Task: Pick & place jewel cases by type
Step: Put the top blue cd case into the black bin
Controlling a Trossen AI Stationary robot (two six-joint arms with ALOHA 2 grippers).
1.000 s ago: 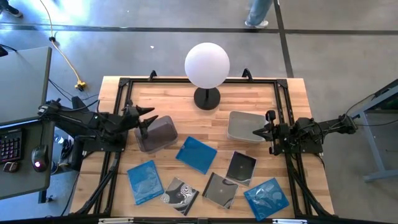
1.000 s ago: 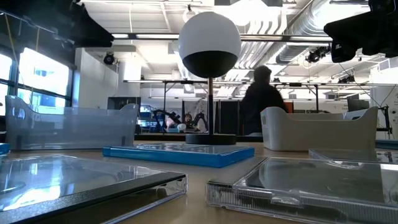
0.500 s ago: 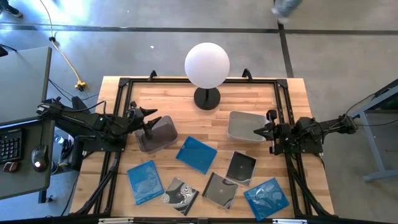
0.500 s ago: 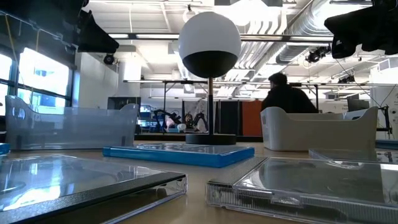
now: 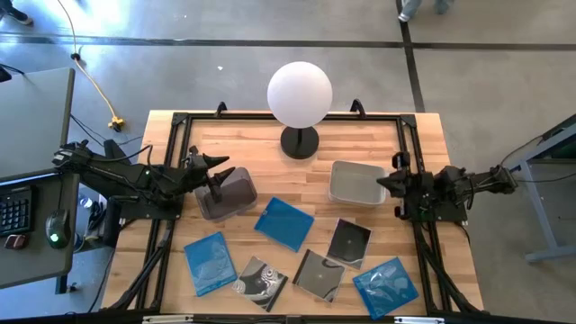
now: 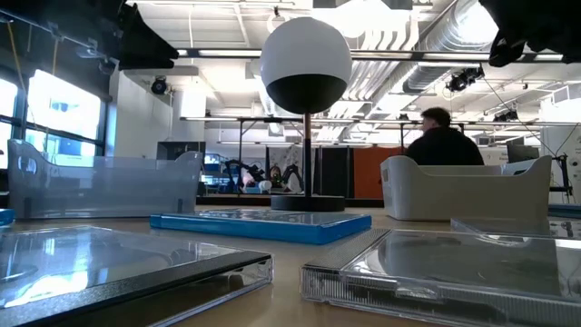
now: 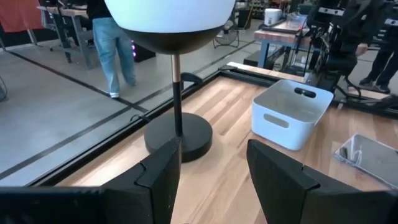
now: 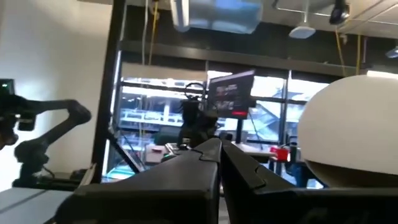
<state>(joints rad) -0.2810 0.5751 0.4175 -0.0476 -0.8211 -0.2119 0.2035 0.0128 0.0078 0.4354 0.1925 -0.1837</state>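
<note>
Six jewel cases [image 5: 284,222] show only from overhead.

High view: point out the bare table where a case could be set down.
Bare wood lies between the lamp base and the table's far corners, and between the dark tub and pale tub. The near half is crowded with jewel cases.

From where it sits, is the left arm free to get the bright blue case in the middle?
Probably yes: the left gripper hangs open over the dark grey tub, and the bright blue case lies uncovered beside it.
</note>
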